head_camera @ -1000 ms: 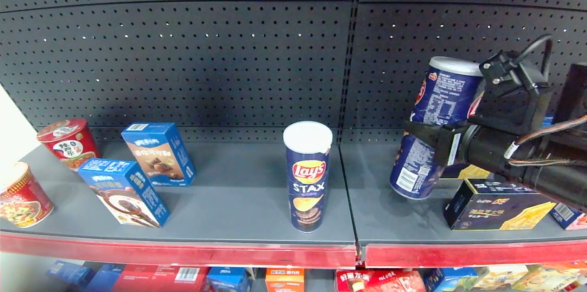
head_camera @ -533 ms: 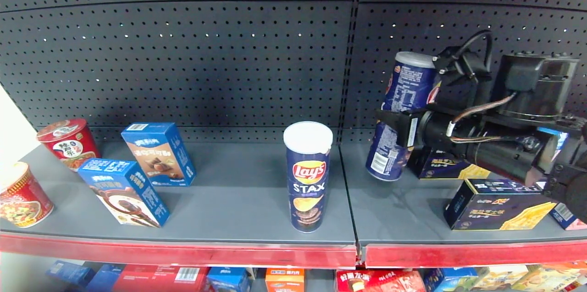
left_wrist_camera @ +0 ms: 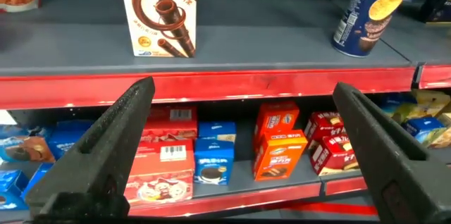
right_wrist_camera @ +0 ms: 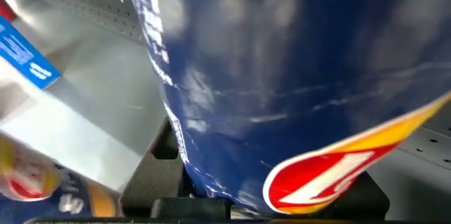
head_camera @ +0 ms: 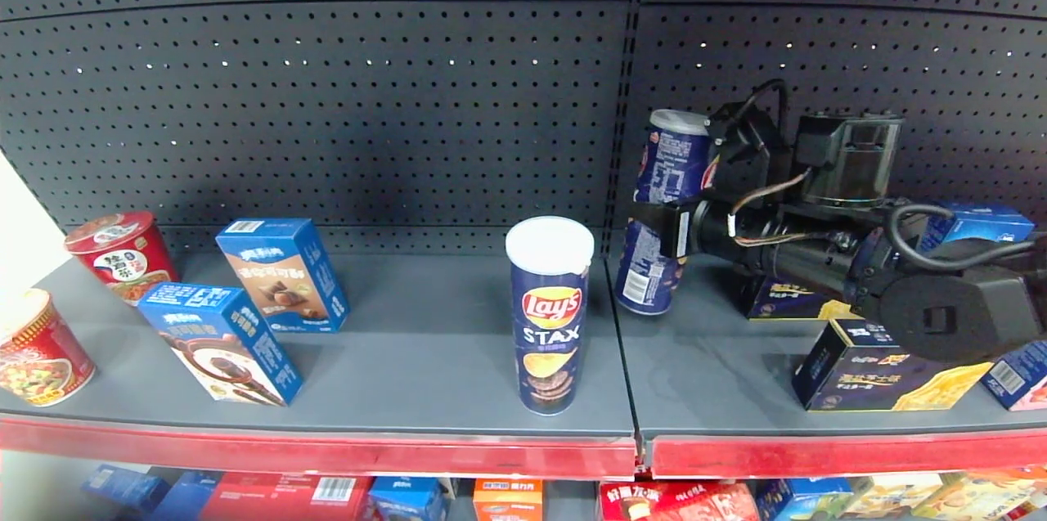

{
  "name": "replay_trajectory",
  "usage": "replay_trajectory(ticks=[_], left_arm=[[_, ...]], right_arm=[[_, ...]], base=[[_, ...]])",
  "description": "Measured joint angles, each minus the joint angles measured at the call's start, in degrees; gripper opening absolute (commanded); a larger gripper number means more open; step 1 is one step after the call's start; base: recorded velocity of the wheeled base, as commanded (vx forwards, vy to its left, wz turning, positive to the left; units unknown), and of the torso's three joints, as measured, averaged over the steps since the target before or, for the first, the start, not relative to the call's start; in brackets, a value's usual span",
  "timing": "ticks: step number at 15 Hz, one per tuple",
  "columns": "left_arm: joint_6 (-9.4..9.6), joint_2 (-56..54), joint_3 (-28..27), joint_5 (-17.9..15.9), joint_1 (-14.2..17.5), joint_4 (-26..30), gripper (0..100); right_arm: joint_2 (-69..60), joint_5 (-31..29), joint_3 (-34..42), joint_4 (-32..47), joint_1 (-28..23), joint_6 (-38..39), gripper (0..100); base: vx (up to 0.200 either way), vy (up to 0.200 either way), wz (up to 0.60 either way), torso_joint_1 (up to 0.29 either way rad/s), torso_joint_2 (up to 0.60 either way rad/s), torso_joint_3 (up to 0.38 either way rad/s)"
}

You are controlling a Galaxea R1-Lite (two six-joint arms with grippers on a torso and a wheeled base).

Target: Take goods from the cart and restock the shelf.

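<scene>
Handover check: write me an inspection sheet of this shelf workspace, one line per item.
Surface: grey shelf with a red front edge; no spills seen.
Job's things: held chips can tilted, base near the shelf, contact cannot be told; standing chips can upright, to its left and nearer the front.
Clutter: blue boxes and noodle cups at left; dark boxes at right.
Grippers: right gripper shut on the held chips can; left gripper open, empty, before the shelf's front edge.
Cables: black cable looped on the right arm.
Surroundings: pegboard back panel; stocked lower shelf.
</scene>
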Motion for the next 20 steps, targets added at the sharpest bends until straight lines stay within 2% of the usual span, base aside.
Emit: replay_trajectory(ticks=[4,7,12,15,20], left_arm=[[0.05,0.0,0.0,0.0,0.0,0.0,100],[0.20,0.0,0.0,0.0,0.0,0.0,100],[0.33,0.0,0.0,0.0,0.0,0.0,100],[0.33,0.0,0.0,0.0,0.0,0.0,100],[0.33,0.0,0.0,0.0,0.0,0.0,100]], right_arm=[[3.4,0.6,-1.6,-0.7,-0.9,-0.3,0],[6.6,-4.5,-4.4,-1.3,0.2,-0.6,0],[10.5,-5.5,-9.2,-0.7,2.1,-0.6,0],[12.7,-8.1,-12.0,-0.5,3.1,-0.6,0],[15.0,-10.0,-14.0,-0.6,5.4,-0.3,0]], base=[[0.000,0.000,0.00,0.000,0.00,0.000],[0.000,0.000,0.00,0.000,0.00,0.000],[0.000,0.000,0.00,0.000,0.00,0.000],[0.000,0.000,0.00,0.000,0.00,0.000],[0.000,0.000,0.00,0.000,0.00,0.000]])
